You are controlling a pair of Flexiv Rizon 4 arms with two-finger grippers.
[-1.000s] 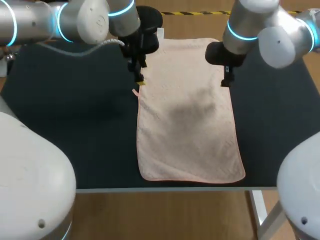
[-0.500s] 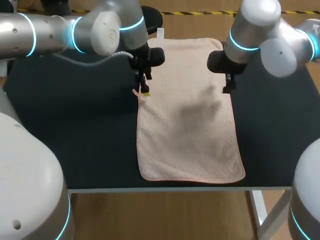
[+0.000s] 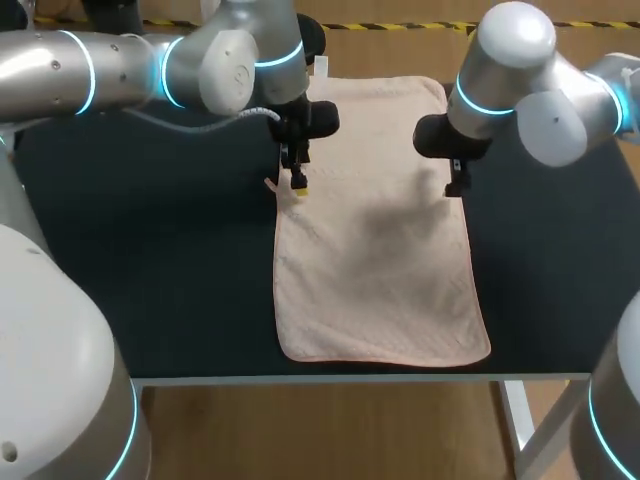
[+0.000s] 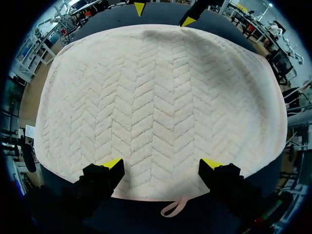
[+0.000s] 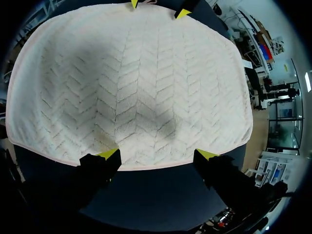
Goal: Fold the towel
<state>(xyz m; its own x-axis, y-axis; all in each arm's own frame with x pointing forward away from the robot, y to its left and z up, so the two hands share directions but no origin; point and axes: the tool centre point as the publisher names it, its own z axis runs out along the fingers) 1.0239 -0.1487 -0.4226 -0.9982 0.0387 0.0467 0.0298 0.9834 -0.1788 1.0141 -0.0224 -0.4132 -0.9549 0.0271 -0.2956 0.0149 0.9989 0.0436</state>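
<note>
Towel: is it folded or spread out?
Spread: the towel lies flat as a full rectangle on the table, no edge turned over.

Pale pink towel (image 3: 380, 250) on a dark navy table (image 3: 150, 260)
A herringbone weave is shown across the towel, edged in deeper pink; bright yellow tips are carried on the black left gripper (image 4: 163, 163) and right gripper (image 5: 157, 154).

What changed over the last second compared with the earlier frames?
The left gripper moved slightly inward over the towel from its left edge and down toward the table. The right gripper came down over the right edge. Nothing was grasped and both are open. The towel lies flat, unmoved.
</note>
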